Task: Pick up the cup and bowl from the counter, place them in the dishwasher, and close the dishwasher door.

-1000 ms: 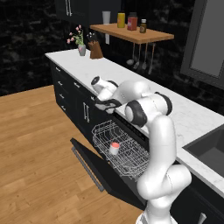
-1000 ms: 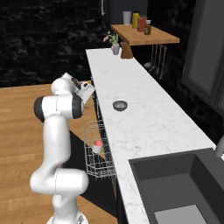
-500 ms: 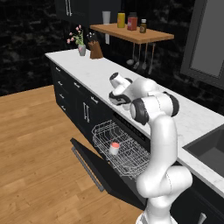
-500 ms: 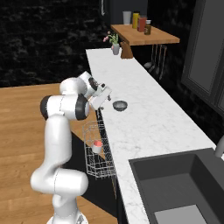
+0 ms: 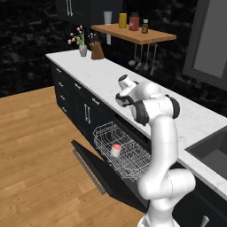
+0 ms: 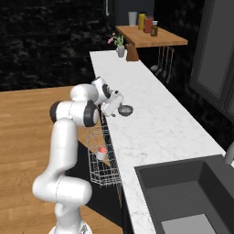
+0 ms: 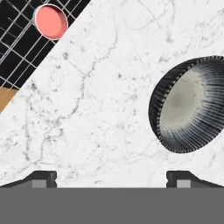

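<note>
The two-finger end effector (image 6: pixel 115 104) is seen low over the long white marble desk (image 6: pixel 151 123), its dark fingertips (image 7: pixel 43 178) spread wide apart with nothing between them. In the hand view the small shallow grey bowl with a speckled greyish inside (image 7: pixel 190 104) is found at about two o'clock from the point midway between the tips, resting on the marble and clear of both fingers. In the right base view the same bowl (image 6: pixel 125 110) is seen just beside the end effector, toward three o'clock, near the desk's front edge.

The short white-grey cup with a red top (image 5: pixel 116 150) is already seated upright in the silver wire rack (image 5: pixel 122 150) of the black built-in dishwasher (image 5: pixel 133 133). In the hand view its red disc (image 7: pixel 51 21) is picked out at eleven o'clock, framed by rack wires. The flat black fold-down door (image 5: pixel 99 170) is lowered toward the wooden floor (image 5: pixel 35 159), its long grey bar handle (image 5: pixel 88 165) visible along the outer edge.

At twelve o'clock in the left base view, a wooden wall shelf (image 5: pixel 137 33) carrying jars is seen, and a small vase of pink flowers (image 5: pixel 81 42) is set on the far end of the desk.
</note>
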Robot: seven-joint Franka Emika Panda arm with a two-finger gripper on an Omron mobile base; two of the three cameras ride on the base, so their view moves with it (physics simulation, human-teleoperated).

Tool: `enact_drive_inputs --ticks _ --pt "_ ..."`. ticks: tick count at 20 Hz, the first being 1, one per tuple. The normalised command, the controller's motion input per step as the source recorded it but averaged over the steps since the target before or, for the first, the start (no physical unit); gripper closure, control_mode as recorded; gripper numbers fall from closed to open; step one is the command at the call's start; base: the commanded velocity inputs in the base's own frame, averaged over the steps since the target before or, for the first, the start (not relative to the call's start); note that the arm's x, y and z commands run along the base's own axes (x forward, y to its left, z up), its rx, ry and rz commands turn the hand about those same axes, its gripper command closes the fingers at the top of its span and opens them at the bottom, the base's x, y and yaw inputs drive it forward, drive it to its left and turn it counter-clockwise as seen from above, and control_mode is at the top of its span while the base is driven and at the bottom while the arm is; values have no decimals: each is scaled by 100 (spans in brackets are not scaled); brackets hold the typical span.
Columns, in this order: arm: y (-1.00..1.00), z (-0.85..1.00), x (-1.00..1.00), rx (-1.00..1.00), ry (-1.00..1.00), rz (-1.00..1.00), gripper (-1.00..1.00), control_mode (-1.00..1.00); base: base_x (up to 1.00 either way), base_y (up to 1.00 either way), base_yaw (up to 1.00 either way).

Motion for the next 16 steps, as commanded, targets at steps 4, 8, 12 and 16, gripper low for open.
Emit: enact_drive_inputs --ticks 4,8,12,16 --pt "0 -30 26 0 0 0 -100 -100 0 0 0" --pt "-3 -16 30 0 0 0 -100 -100 0 0 0" --pt "-8 -8 34 0 0 0 -100 -100 0 0 0" --pt "-3 -17 30 0 0 0 -100 -100 0 0 0"
